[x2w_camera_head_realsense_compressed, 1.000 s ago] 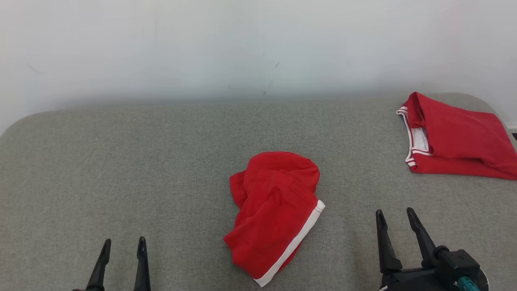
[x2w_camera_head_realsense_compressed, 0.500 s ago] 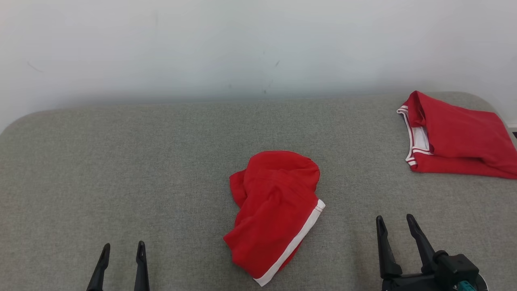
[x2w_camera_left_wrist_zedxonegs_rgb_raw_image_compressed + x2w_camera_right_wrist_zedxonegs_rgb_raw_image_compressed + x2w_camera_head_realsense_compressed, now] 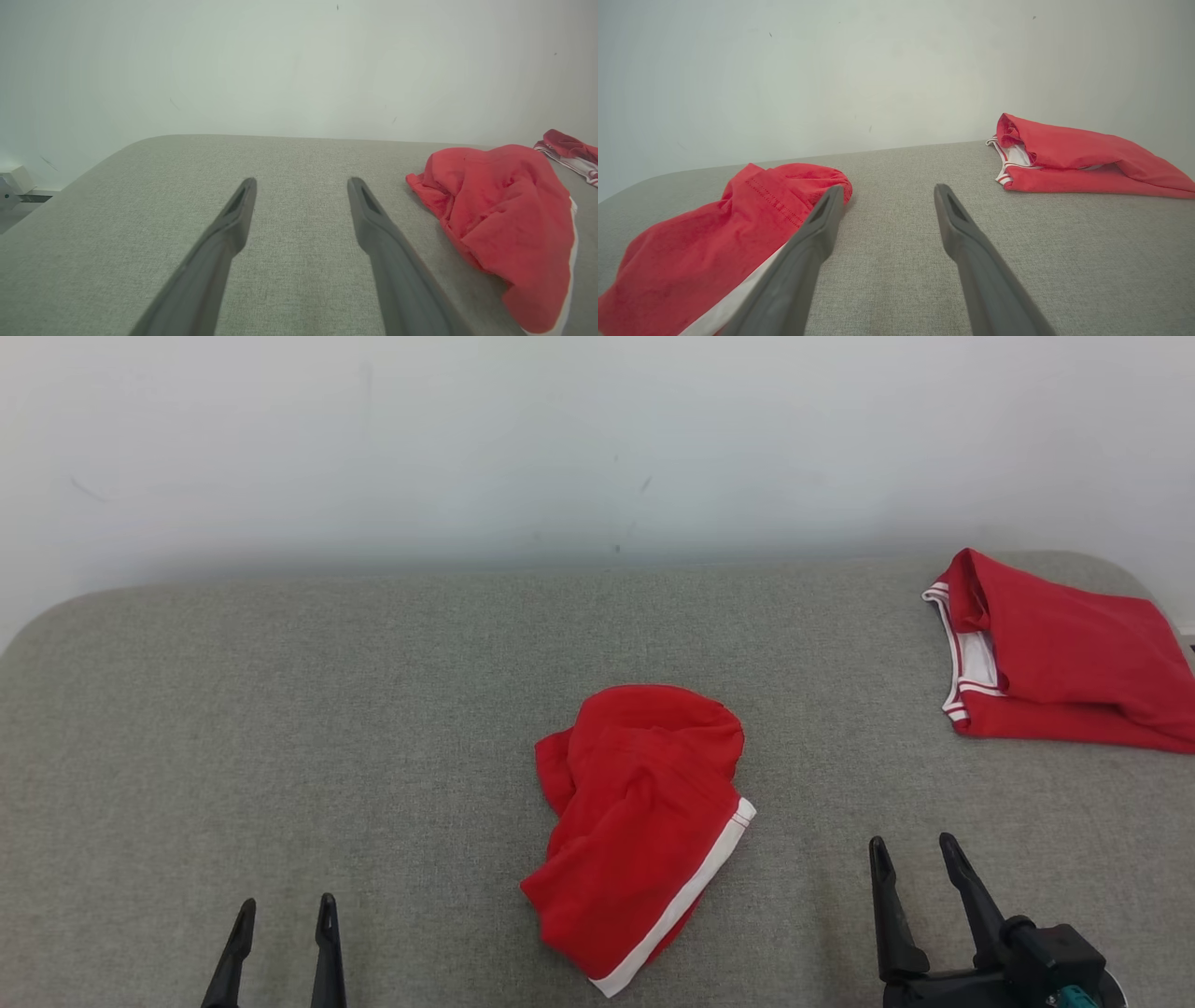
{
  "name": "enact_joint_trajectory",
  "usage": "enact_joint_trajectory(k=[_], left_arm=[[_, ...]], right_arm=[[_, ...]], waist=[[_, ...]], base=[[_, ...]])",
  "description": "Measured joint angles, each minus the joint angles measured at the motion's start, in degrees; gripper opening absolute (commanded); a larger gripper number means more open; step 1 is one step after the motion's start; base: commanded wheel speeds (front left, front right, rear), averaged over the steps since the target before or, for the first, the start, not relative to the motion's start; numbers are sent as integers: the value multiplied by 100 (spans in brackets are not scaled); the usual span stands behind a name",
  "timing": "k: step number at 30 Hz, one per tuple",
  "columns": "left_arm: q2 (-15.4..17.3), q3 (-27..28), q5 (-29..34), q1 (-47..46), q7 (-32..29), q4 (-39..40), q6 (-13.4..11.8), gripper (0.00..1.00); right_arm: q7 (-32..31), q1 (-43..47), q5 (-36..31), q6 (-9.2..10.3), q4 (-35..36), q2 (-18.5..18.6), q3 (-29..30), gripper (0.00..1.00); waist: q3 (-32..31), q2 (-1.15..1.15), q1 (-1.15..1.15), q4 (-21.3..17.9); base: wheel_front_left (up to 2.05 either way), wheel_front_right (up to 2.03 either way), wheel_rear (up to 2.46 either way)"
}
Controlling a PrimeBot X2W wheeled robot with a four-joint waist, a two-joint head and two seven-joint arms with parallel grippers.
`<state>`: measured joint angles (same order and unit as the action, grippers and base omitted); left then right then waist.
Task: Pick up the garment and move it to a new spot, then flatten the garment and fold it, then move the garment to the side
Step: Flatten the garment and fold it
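Observation:
A crumpled red garment [image 3: 639, 826] with a white trim band lies bunched on the grey padded table [image 3: 373, 728], near the middle and toward the front. It also lies at the right of the left wrist view as the garment [image 3: 502, 224] and at the lower left of the right wrist view as the garment [image 3: 714, 252]. My left gripper [image 3: 285, 910] stands open at the lower left, well clear of the cloth. At the lower right my right gripper [image 3: 913, 847] is open too, a short way right of the garment. Nothing is between either pair of fingers.
A second red garment [image 3: 1055, 653] with white striped trim lies folded at the table's far right corner, also seen as the folded garment [image 3: 1073, 156]. A pale wall [image 3: 560, 448] runs behind the table. The table's rounded left edge [image 3: 107, 154] drops off toward the floor.
My right gripper has barely moved, and the left gripper likewise. The crumpled garment has not moved; the whole view shifted slightly.

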<state>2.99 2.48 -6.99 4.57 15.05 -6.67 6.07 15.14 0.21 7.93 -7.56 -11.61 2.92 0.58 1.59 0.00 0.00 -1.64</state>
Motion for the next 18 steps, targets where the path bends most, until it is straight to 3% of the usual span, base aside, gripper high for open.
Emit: enact_joint_trajectory(k=[18], left_arm=[[-4, -11, -18, 19, 0, 80, -78, 100]], right_arm=[[0, -9, 0, 0, -42, 0, -7, 100]], waist=[[2, 0, 0, -15]], base=[[0, 0, 0]])
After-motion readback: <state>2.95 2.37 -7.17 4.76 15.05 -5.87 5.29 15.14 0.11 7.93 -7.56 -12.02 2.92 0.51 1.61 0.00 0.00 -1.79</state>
